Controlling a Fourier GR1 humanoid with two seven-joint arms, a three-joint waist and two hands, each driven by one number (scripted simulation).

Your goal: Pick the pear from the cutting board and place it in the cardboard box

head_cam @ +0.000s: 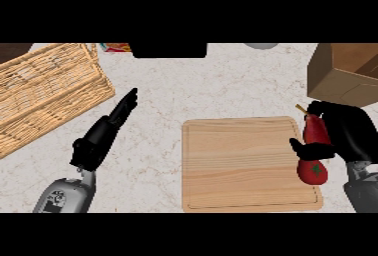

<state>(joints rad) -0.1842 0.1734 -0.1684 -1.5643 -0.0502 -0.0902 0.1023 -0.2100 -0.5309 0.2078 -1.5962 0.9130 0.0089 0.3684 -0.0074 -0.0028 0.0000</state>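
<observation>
At cutting board right edge: right hand curled round red pear; cardboard box contents hidden.

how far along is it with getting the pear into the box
Done: the right robot hand has its fingers and thumb curled round the red pear at the right edge of the cutting board. In hand: carrying it; I cannot tell if it is fully lifted. Left: moving it to the cardboard box at upper right and releasing. The left robot hand rests open.
</observation>
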